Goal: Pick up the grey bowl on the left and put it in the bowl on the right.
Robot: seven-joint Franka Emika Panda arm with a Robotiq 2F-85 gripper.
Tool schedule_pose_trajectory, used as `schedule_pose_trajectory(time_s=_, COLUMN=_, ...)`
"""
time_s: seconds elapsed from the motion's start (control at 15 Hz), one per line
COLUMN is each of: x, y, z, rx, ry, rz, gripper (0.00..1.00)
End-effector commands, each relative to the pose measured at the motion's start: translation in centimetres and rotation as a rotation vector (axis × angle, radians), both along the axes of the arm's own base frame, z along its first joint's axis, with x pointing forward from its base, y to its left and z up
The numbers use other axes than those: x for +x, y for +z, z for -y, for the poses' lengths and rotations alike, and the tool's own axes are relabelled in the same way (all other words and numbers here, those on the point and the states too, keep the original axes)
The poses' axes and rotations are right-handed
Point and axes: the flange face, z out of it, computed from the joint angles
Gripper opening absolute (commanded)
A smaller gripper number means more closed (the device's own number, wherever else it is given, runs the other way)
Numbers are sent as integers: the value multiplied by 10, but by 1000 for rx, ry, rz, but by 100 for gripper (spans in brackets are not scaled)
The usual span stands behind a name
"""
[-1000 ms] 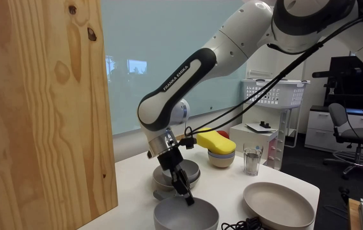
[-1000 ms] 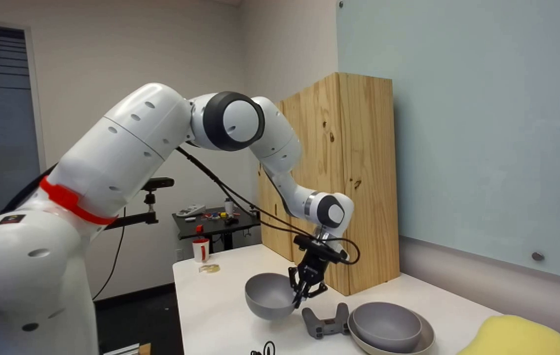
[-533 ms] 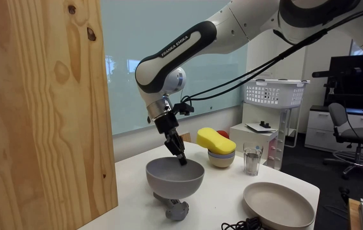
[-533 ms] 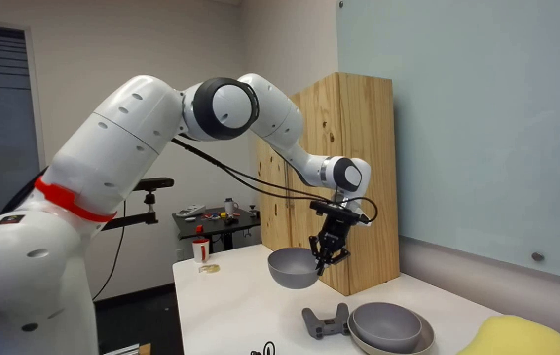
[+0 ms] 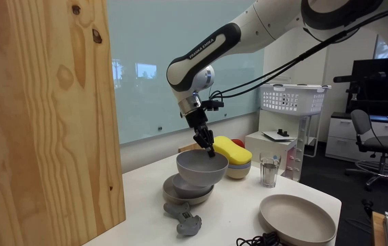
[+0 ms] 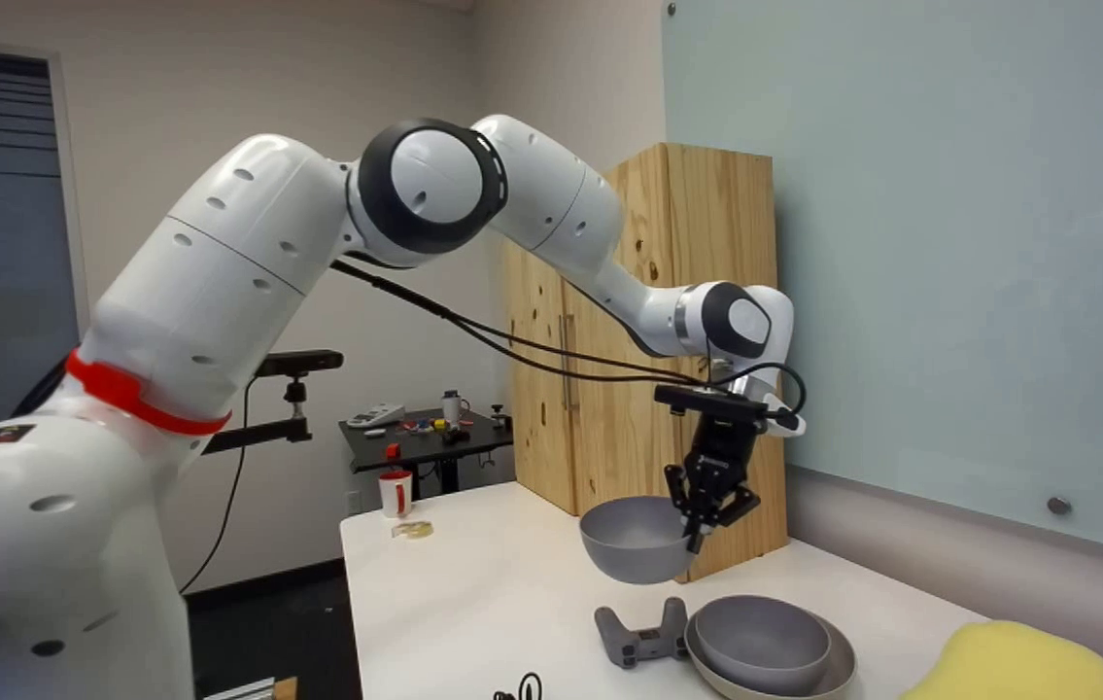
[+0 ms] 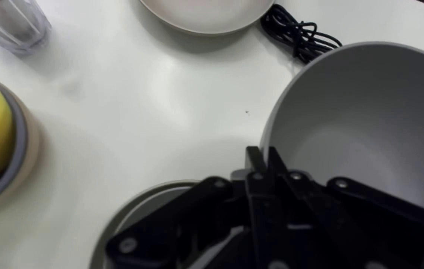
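The grey bowl [image 5: 200, 172] hangs upright in the air, held by its rim in my gripper [image 5: 210, 153]. In the wrist view my gripper [image 7: 262, 157] is shut with the rim of the grey bowl [image 7: 353, 108] between its fingertips. A second grey bowl [image 6: 763, 647] sits inside a wide beige bowl [image 6: 843, 671] on the table. In an exterior view the held grey bowl [image 6: 634, 544] is above and to the left of this stack. The stack's beige rim [image 7: 122, 215] shows at the lower left in the wrist view, partly hidden by my fingers.
A grey game controller [image 5: 183, 218] lies beside the bowl stack. A yellow sponge [image 5: 233, 150] sits on small stacked bowls [image 5: 238, 171]. A drinking glass [image 5: 269, 171], a beige plate [image 5: 298, 218] and a black cable [image 5: 260, 240] are nearby. A wooden cabinet [image 6: 726, 360] stands at the back.
My gripper has lifted the grey bowl off the table and carried it toward the bowl stack, rightward in both exterior views over the last half second. The stack and controller have not moved.
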Motion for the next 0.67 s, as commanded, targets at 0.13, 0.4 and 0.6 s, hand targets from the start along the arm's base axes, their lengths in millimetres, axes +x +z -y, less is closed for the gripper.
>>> schedule_pose_trajectory(time_s=0.13, x=3, y=11, z=48, rx=-98, ry=-100, rz=65, gripper=1)
schedule_pose_trajectory(time_s=0.4, x=8, y=5, z=63, rx=-133, ry=-132, rz=86, gripper=1)
schedule_pose_trajectory(time_s=0.6, x=14, y=-1, z=72, rx=-177, ry=-138, rz=113, gripper=1)
